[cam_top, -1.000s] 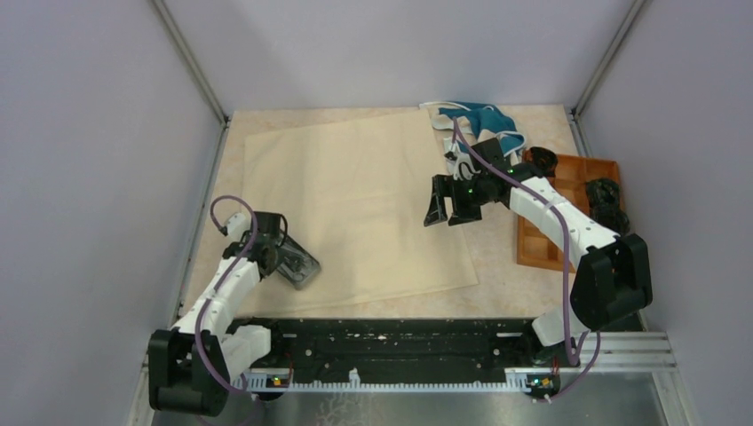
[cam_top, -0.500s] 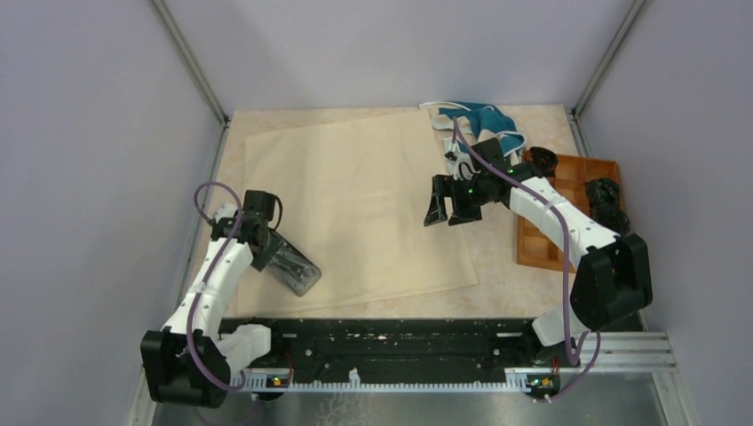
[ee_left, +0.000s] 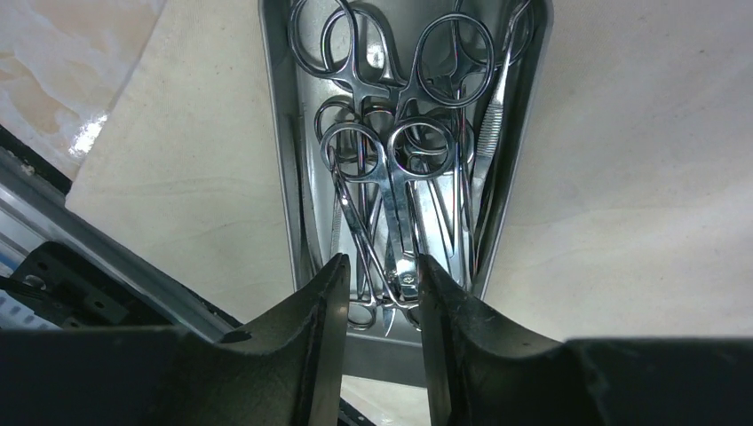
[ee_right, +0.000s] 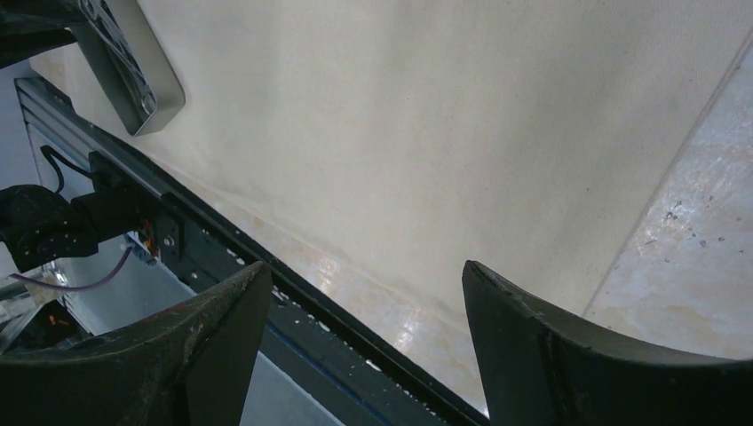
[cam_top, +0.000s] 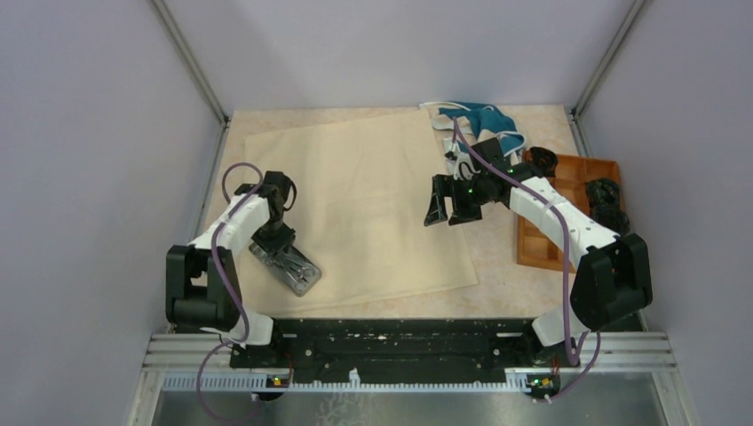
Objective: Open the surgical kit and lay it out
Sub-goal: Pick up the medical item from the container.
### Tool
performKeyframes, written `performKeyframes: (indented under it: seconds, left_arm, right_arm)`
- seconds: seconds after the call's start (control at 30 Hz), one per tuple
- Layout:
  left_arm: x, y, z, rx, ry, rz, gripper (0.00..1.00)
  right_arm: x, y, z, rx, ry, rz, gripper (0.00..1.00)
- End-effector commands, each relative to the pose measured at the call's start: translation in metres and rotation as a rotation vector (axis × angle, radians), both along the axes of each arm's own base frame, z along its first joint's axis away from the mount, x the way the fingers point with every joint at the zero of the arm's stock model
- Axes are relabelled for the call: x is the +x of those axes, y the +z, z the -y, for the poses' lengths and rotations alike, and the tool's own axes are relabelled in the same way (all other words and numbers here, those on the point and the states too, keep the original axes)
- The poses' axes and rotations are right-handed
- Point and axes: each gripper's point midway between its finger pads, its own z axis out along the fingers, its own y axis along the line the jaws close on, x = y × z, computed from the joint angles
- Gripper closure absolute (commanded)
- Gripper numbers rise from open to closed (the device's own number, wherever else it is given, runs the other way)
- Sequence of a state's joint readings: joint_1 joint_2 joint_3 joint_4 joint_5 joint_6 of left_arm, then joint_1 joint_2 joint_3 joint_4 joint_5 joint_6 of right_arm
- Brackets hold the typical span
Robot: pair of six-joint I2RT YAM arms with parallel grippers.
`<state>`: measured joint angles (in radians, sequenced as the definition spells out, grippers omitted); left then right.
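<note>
Left gripper (ee_left: 384, 297): fingers narrowly parted, nothing gripped, pointing down over the steel tray (ee_left: 284, 177).
Right gripper (ee_right: 364, 311): wide open, empty, hovering above the cloth wrap (ee_right: 444, 133).
Count: one tray, on the wrap's near-left corner; at least three ring-handled instruments (ee_left: 391, 160); one tweezers (ee_left: 497, 98).

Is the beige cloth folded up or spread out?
Spread out. The cloth lies flat and wide across the table, with the tray sitting on its near left corner.
</note>
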<state>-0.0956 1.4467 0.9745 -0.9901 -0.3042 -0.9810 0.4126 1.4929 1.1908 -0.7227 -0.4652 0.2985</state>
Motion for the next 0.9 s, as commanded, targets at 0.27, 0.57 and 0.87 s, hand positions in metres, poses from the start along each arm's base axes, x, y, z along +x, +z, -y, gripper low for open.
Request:
performKeyframes:
  seconds: [0.27,0.57,0.87]
  left_arm:
    - [0.015,-0.025,0.000,-0.028,0.119,-0.015,0.58]
    - [0.013,-0.046,-0.005,-0.018,0.160,-0.038,0.62]
    - [0.009,-0.058,-0.006,-0.008,0.177,-0.067,0.63]
  right_arm:
    - [0.011,0.015,-0.004,0.006,0.006,0.062,0.21]
    - [0.013,0.015,-0.005,0.002,0.009,0.059,0.21]
    - [0.013,0.015,-0.005,0.001,0.010,0.059,0.21]
